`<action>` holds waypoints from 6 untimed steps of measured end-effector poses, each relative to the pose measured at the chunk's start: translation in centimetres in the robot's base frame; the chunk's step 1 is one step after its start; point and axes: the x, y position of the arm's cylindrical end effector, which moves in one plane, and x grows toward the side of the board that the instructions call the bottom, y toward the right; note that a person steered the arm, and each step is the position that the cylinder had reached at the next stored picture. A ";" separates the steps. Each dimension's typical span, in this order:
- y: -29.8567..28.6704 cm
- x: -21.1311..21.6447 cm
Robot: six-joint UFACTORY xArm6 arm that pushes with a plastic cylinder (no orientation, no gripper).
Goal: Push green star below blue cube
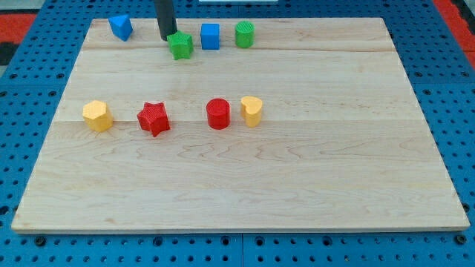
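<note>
The green star (180, 45) lies near the view's top, just left of and slightly lower than the blue cube (211, 35). A small gap separates them. My tip (166, 38) is at the star's upper left edge, touching or nearly touching it. The dark rod rises from there out of the view's top.
A green cylinder (244, 34) stands right of the blue cube. Another blue block (120, 27) is at the top left. In the middle row are a yellow block (98, 116), a red star (154, 118), a red cylinder (218, 113) and a yellow block (251, 110). The wooden board (297, 178) lies on a blue pegboard.
</note>
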 end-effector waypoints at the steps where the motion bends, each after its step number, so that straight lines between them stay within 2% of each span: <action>1: -0.2 1.1; 4: -1.8 2.6; 6: 5.0 2.6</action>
